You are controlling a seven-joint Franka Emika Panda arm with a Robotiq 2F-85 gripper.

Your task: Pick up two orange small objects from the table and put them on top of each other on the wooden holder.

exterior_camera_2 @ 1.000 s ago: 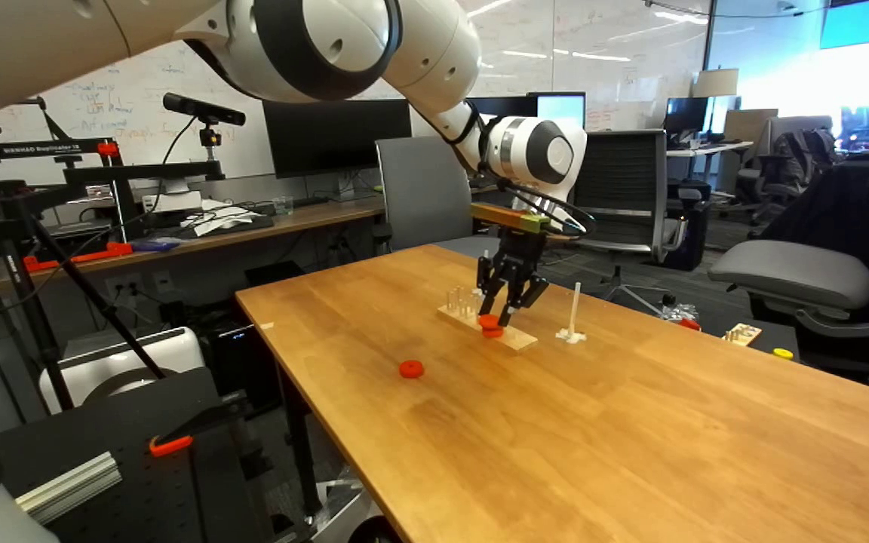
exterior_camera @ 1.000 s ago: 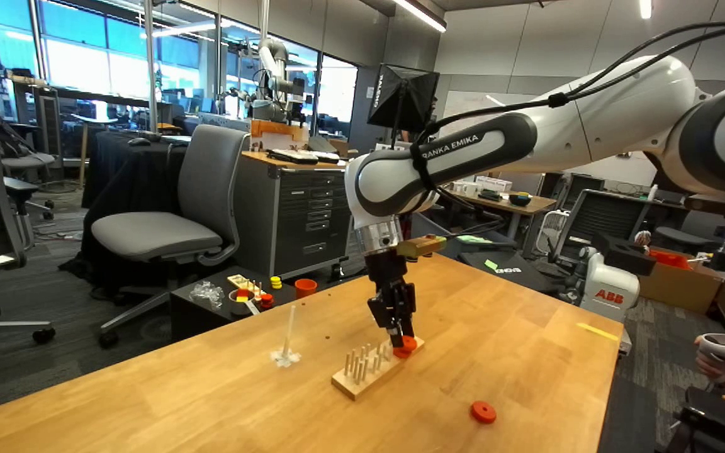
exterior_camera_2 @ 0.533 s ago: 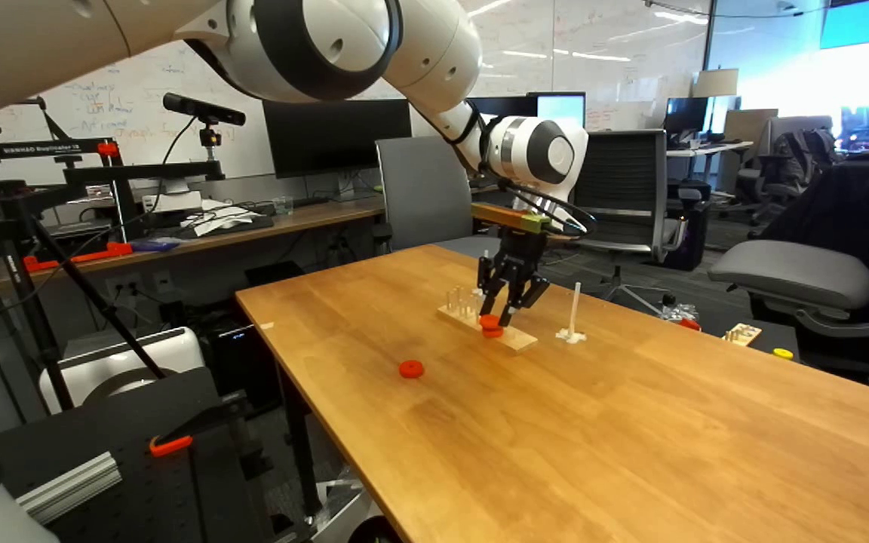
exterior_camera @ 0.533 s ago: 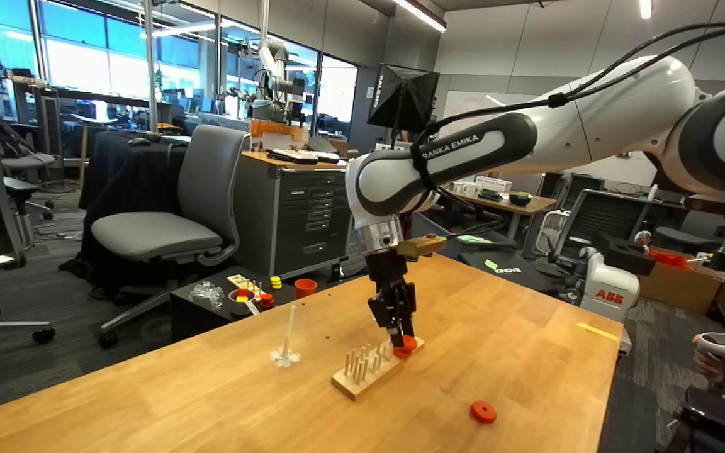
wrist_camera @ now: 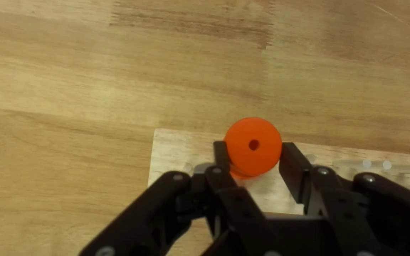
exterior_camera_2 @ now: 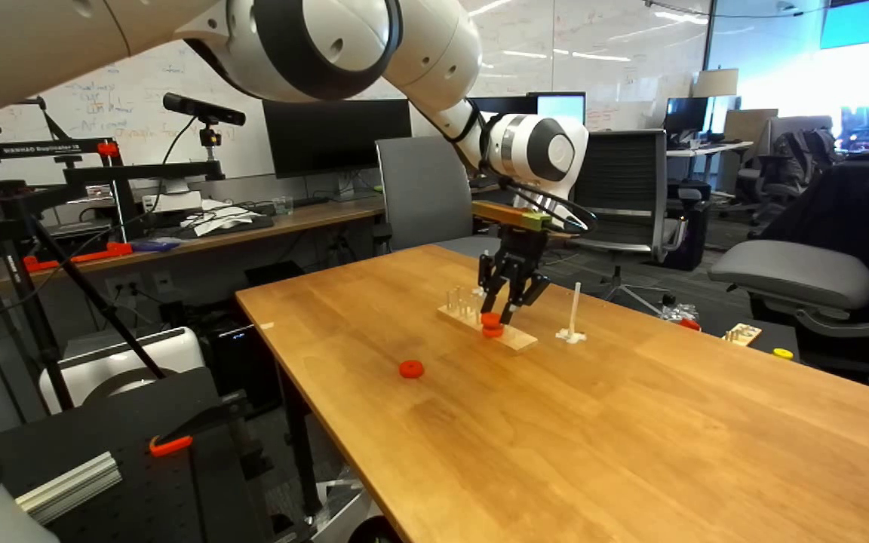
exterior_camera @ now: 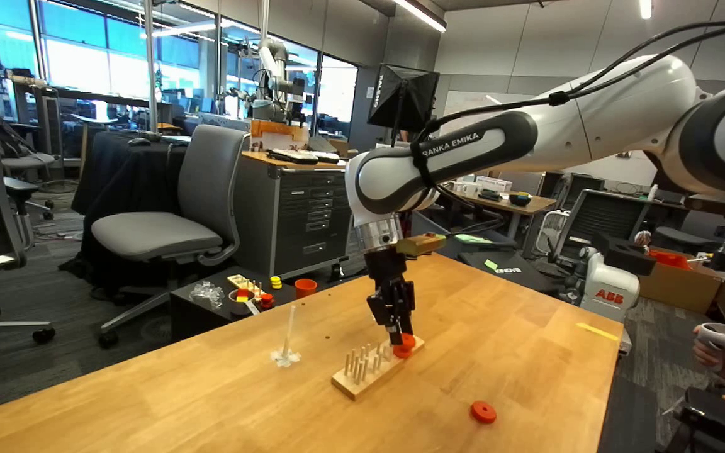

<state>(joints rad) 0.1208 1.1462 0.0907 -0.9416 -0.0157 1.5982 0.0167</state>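
Upper orange piece (wrist_camera: 253,158): flat, round, bright orange-red, small dark hole at its centre. You have it gripped in the pincer (wrist_camera: 254,151), one pad (wrist_camera: 221,153) at each side of its rim. Under it, slightly offset in the wrist view, you see the edge of a lower orange piece (exterior_camera_2: 492,331) (whether the two touch, you cannot tell). The lower one sits on the wooden holder (wrist_camera: 173,145), a pale oblong block with thin upright pegs (exterior_camera: 358,371) beside the pieces. A third orange piece (exterior_camera: 483,412), same look, lies flat on your counter (exterior_camera_2: 593,422), well apart from the pincer and the holder. Counter surface: blond wood, smooth, grain visible. A slim pale rod (exterior_camera: 289,330) stands upright near the holder on a whitish base, seen in both exterior views. Room around you: grey office chairs (exterior_camera: 205,176), a dark drawer cabinet (exterior_camera: 311,217), a whiteboard (exterior_camera_2: 125,98) with writing.
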